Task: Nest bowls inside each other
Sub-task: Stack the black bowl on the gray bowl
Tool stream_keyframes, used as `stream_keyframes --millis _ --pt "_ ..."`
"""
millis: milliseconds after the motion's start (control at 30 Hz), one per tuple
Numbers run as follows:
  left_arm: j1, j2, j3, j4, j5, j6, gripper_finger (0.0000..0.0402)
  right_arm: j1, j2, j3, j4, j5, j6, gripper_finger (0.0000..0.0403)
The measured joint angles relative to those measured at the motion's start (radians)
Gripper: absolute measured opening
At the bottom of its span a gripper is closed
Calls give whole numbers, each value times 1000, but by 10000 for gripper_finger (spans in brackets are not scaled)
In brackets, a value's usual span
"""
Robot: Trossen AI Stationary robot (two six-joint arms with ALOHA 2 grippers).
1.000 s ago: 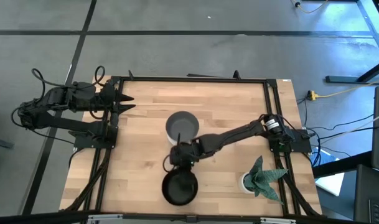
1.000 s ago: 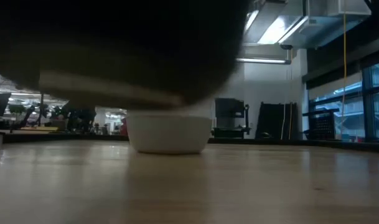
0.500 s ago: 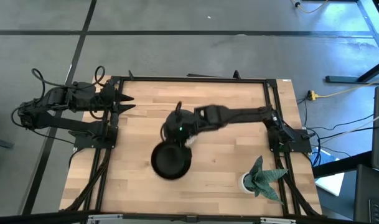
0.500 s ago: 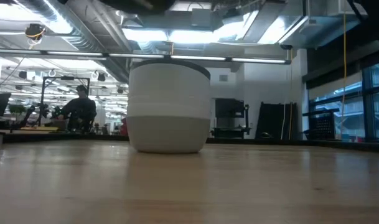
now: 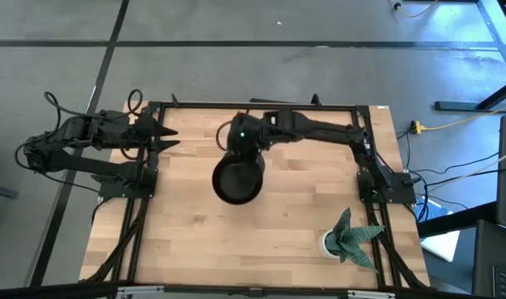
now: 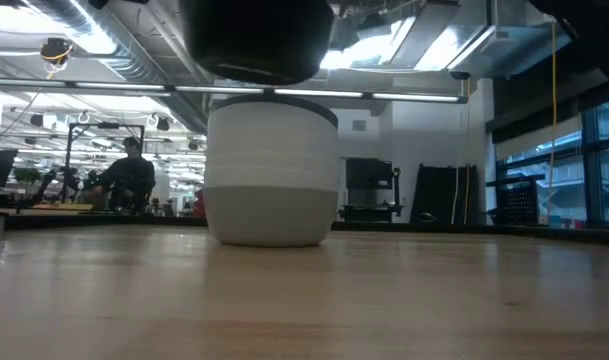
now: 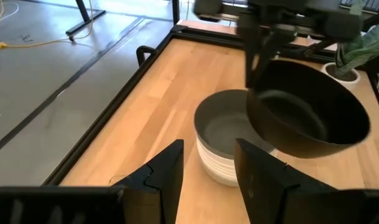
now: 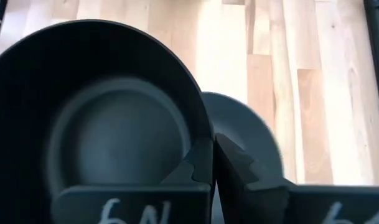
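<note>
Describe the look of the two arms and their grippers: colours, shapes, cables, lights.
Both arms are dark, jointed links. The left arm carries looped black cables near its base, and the left gripper has two flat, black, angular fingers. The right arm shows a small green light near its wrist; the right gripper has black, notched fingers.

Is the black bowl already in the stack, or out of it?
Out. The right claw holds the black bowl by its rim above the stack, with a gap in the low view.

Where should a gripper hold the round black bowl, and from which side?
By its thin rim, coming from above. The round black bowl is wide, so only its wall fits between the fingers. The right gripper holds it this way, over the stack of nested bowls.
</note>
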Motion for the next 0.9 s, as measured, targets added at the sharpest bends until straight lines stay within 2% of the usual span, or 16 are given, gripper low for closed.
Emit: stream_keyframes --millis 433,633,900 --pt "0 0 0 -1 -2 3 135 -160 0 0 3 -74 -54 8" --pt "0 0 0 -1 -22 3 135 -194 0 0 -16 -128 -78 4" --pt "0 0 0 -1 -23 3 135 -205 5 -32 -20 -121 -85 4"
